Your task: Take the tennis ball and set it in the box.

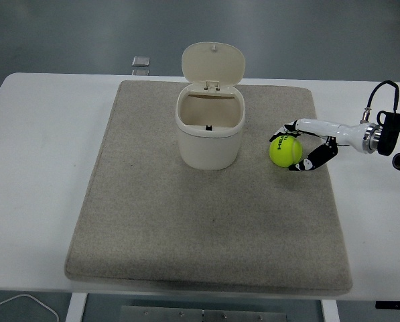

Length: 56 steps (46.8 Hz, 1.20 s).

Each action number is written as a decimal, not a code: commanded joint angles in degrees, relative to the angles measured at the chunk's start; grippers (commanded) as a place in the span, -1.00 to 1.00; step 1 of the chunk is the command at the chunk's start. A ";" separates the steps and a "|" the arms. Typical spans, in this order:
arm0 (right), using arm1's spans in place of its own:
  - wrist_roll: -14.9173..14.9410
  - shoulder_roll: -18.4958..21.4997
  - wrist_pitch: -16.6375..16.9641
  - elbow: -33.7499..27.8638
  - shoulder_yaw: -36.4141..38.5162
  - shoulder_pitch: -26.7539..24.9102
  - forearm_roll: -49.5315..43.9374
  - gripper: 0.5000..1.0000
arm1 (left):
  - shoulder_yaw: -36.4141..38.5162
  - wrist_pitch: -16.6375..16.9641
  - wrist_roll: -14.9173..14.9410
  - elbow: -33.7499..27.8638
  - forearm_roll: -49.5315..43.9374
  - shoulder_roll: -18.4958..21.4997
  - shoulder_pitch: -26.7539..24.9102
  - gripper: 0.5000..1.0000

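Head view, right hand (298,145) fingers curled around tennis ball (285,150) on mat (153,221), open-lidded box (210,126) just left.

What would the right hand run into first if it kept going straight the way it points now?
Most likely the yellow-green tennis ball: the right hand points left with fingers curved around the ball. Beyond it stands the open cream lidded box; depth is unclear.
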 commanded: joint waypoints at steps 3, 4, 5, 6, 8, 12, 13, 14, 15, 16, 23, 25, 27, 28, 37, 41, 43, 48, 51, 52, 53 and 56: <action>0.00 0.00 0.08 0.09 0.01 0.07 0.09 0.20 | 0.00 0.00 0.00 0.01 0.00 0.00 0.00 0.99; 0.00 0.17 0.08 0.09 0.01 0.07 0.09 0.20 | 0.00 0.00 0.00 0.01 0.00 0.00 0.00 0.99; 0.00 0.43 0.08 0.09 0.10 0.07 0.17 0.20 | 0.00 0.00 0.00 0.01 0.00 0.00 0.00 0.99; 0.00 0.61 0.08 0.09 0.10 0.07 0.17 0.20 | 0.00 0.00 0.00 0.01 0.00 0.00 0.00 0.99; 0.00 0.79 0.17 0.09 0.10 0.07 0.17 0.20 | 0.00 0.00 0.00 0.01 0.00 0.00 0.00 0.99; 0.00 0.88 0.34 0.09 0.10 0.16 0.26 0.23 | 0.00 -0.08 0.00 0.01 0.00 0.00 0.00 0.99; 0.00 0.88 0.43 0.09 0.10 0.16 0.26 0.24 | 0.00 0.00 0.00 0.01 0.00 0.00 0.00 0.99; 0.00 0.88 0.43 0.09 0.10 0.16 0.26 0.24 | 0.00 -0.08 0.00 0.01 0.00 0.00 0.00 0.99; 0.00 0.88 0.52 0.18 0.10 0.16 0.26 0.25 | 0.00 0.00 0.00 0.01 0.00 0.00 0.00 0.99; 0.00 0.88 0.52 0.18 0.10 0.25 0.35 0.27 | 0.00 0.00 0.00 0.01 0.00 0.00 0.00 0.99; -0.09 1.67 0.52 0.18 0.28 0.42 0.35 0.41 | 0.00 0.00 0.00 -0.08 0.00 0.00 0.00 0.99; -0.09 1.76 0.61 0.18 0.28 0.51 0.35 0.44 | 0.00 0.00 0.00 -0.08 0.00 0.00 0.00 0.99; -0.09 1.84 0.69 0.18 0.28 0.51 0.35 0.44 | 0.00 0.00 0.00 0.01 0.00 0.00 0.00 0.99; -0.09 1.84 0.69 0.18 0.28 0.51 0.35 0.44 | 0.00 0.00 0.00 0.01 0.00 0.00 0.00 0.99; -0.09 1.93 0.69 0.27 0.28 0.51 0.35 0.46 | 0.00 0.00 0.00 0.01 0.00 0.00 0.00 0.99; -0.09 1.93 0.69 0.35 0.36 0.51 0.35 0.44 | 0.00 0.00 0.00 0.01 0.00 0.00 0.00 0.99; -0.09 1.93 0.61 0.44 0.45 0.51 0.35 0.43 | 0.00 0.00 0.00 0.01 0.00 0.00 0.00 0.99; -0.09 1.93 0.61 0.62 0.54 0.51 0.44 0.43 | 0.00 0.00 0.00 0.01 0.00 0.00 0.00 0.99; -0.09 2.11 0.52 0.62 0.63 0.51 0.44 0.43 | 0.00 0.00 0.00 0.01 0.00 0.00 0.00 0.99; -0.09 2.37 0.52 0.62 0.63 0.51 0.44 0.43 | 0.00 0.00 0.00 0.01 0.00 0.00 0.00 0.99; -0.18 2.63 0.52 0.62 0.63 0.51 0.52 0.43 | 0.00 0.00 0.00 0.01 0.00 0.00 0.00 0.99; -0.18 3.25 0.52 0.62 0.63 0.60 0.44 0.43 | 0.00 0.00 0.00 0.01 0.00 0.00 0.00 0.99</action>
